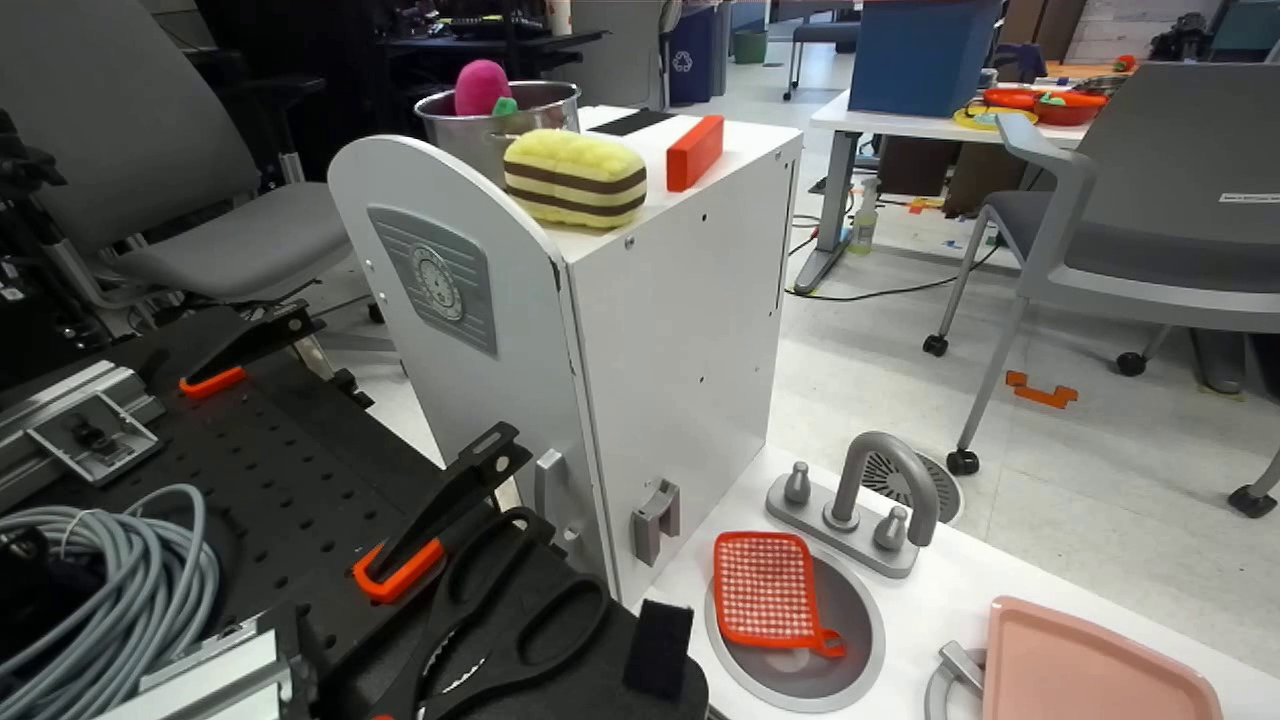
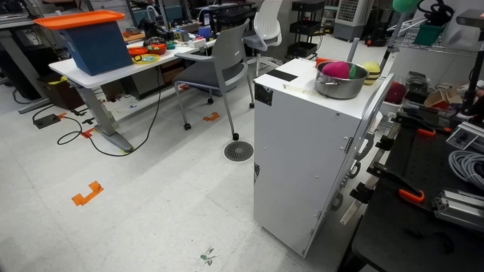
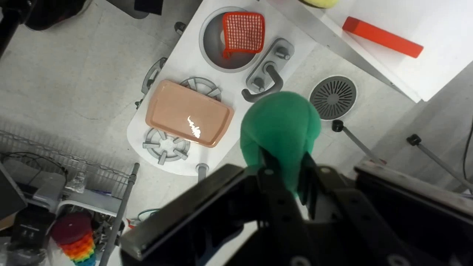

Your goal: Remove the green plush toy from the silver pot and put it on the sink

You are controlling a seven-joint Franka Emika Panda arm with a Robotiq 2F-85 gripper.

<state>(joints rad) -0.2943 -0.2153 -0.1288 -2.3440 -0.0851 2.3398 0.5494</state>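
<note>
The green plush toy (image 3: 281, 120) is held between the two black fingers of my gripper (image 3: 285, 157) in the wrist view. The fingers are shut on its narrower near end. A round bright-green shape cut by the top edge of an exterior view (image 2: 404, 4) looks like this toy; the gripper itself shows in neither exterior view. The silver pot (image 1: 490, 138) stands on the white cabinet top, also in an exterior view (image 2: 340, 88). It holds a pink toy (image 2: 335, 70) and a small green piece (image 2: 352, 71). The sink (image 3: 212, 40) lies below, left of the toy in the wrist view.
A red-checked mitt (image 1: 765, 590) lies in the basin. The grey tap (image 3: 271, 75) arches beside it. A pink tray (image 3: 188, 111) lies on the burners. A yellow striped plush (image 1: 575, 175) and a red block (image 1: 695, 152) sit on the tall white cabinet (image 2: 298, 151).
</note>
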